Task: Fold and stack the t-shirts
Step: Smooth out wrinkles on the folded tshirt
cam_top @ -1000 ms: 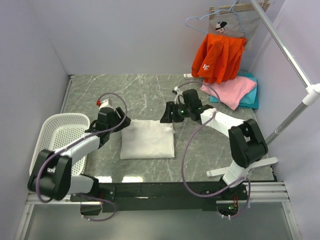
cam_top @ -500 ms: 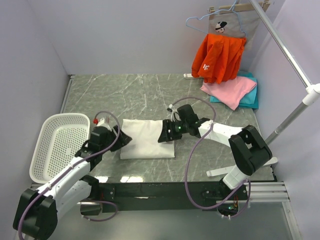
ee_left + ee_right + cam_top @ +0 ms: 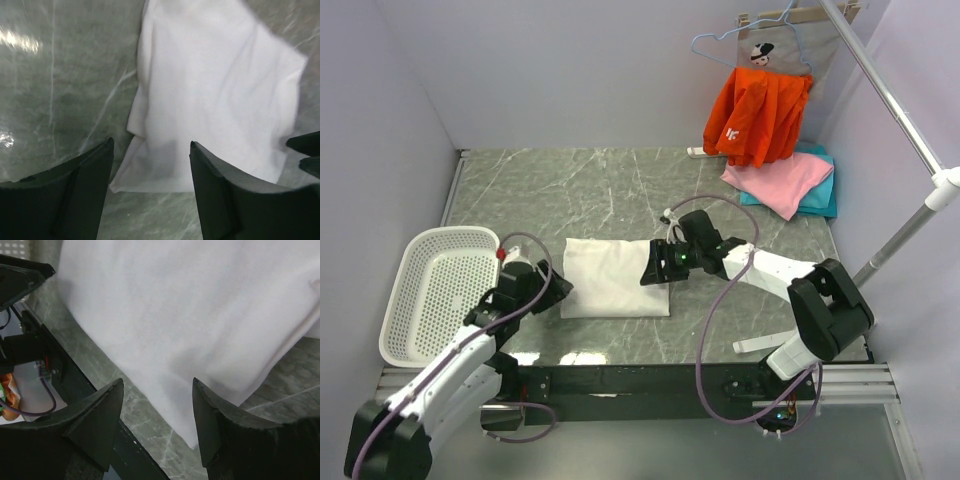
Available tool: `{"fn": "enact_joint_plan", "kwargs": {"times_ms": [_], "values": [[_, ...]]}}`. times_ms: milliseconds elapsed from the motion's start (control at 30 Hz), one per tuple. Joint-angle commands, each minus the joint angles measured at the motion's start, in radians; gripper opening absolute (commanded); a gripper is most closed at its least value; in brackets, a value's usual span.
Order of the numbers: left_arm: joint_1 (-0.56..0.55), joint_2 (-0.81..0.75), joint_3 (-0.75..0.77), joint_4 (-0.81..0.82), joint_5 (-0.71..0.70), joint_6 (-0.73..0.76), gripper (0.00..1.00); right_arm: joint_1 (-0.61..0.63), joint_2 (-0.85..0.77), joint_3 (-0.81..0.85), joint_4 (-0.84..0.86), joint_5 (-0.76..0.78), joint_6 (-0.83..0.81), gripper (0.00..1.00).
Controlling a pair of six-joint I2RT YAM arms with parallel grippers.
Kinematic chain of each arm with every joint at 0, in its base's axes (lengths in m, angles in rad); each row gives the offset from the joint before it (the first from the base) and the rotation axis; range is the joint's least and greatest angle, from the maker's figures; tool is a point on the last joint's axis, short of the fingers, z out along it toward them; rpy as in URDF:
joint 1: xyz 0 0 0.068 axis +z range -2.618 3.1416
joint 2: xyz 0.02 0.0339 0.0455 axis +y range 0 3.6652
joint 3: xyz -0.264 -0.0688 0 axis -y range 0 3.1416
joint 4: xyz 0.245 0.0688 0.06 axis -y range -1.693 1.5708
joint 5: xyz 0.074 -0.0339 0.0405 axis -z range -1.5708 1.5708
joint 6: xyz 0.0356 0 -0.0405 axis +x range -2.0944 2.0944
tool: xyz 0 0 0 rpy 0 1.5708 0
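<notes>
A folded white t-shirt (image 3: 615,277) lies flat in the middle of the marble table, its print hidden. My left gripper (image 3: 552,290) is open and empty, just off the shirt's left edge. My right gripper (image 3: 654,266) is open and empty over the shirt's right edge. The left wrist view shows the white t-shirt (image 3: 210,95) ahead between my open fingers (image 3: 220,195). The right wrist view shows the white cloth (image 3: 190,315) filling the frame beyond my open fingers (image 3: 100,415). A pink t-shirt (image 3: 780,182) lies on a teal one (image 3: 823,190) at the back right.
A white perforated basket (image 3: 435,290) stands at the left edge. An orange garment (image 3: 758,115) hangs on a hanger at the back right. A slanted metal pole (image 3: 910,215) stands at the right. The black rail (image 3: 650,380) runs along the near edge.
My left arm has pulled back toward the near left, off the shirt's left edge. My right gripper has come down from behind the shirt onto its right edge.
</notes>
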Motion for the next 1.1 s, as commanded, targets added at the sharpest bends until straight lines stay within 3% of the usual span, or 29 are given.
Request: {"fn": "enact_joint_plan", "kwargs": {"times_ms": [0, 167, 367, 567, 700, 900, 1067], "values": [[-0.003, -0.136, 0.111, -0.061, -0.069, -0.017, 0.68, 0.004, -0.072, 0.052, -0.004, 0.0, -0.012, 0.64], [-0.005, -0.13, 0.121, -0.006, 0.037, -0.046, 0.67, 0.007, -0.078, 0.053, -0.003, -0.001, -0.006, 0.64], [-0.015, -0.087, -0.061, 0.158, 0.215, -0.155, 0.67, 0.011, -0.073, 0.044, -0.004, 0.0, -0.006, 0.64], [-0.039, -0.078, -0.191, 0.182, 0.121, -0.22, 0.67, 0.013, -0.052, 0.015, 0.025, 0.009, 0.003, 0.64], [-0.039, -0.058, -0.138, 0.113, 0.041, -0.186, 0.66, 0.013, -0.041, 0.024, 0.016, 0.012, -0.002, 0.64], [-0.04, -0.178, 0.043, -0.1, -0.103, -0.109, 0.68, 0.013, -0.081, 0.05, -0.017, 0.005, -0.016, 0.64], [-0.04, -0.163, 0.192, -0.135, -0.108, -0.052, 0.69, 0.034, -0.084, 0.041, -0.003, -0.054, 0.001, 0.65]]}}
